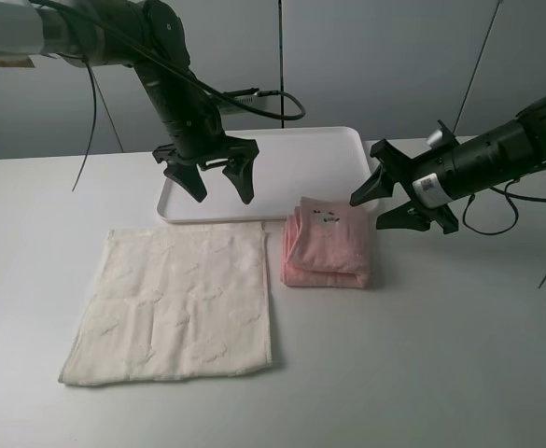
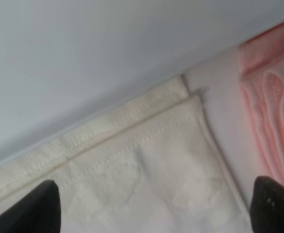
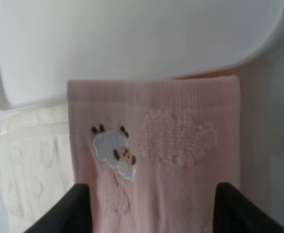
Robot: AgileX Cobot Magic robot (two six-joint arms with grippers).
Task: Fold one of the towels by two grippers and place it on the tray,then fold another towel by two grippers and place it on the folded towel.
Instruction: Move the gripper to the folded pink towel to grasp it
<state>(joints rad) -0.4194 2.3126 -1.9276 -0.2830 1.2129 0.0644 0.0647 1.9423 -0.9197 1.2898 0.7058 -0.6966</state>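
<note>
Folded pink terry towel point(image 1: 327, 245), oblong, centre; cream terry towel point(image 1: 175, 303), flat square, lower left; smooth white tray point(image 1: 301, 163), upper centre. Jaws of left gripper point(image 1: 223, 194) and right gripper point(image 1: 371, 210) spread, empty.

A white table point(image 1: 441, 373) stands before a pale grey wall point(image 1: 366, 56) with one dark vertical seam point(image 1: 282, 37).

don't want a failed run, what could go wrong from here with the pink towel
The folded pink towel lies on the table beside the tray, not on it. If the open right end effector pinches only the top layer, the fold may fall open on the lift. Its far edge sits close to the tray's rim, so a low carry could snag there. The open left end effector hangs near that rim and might knock it.
</note>
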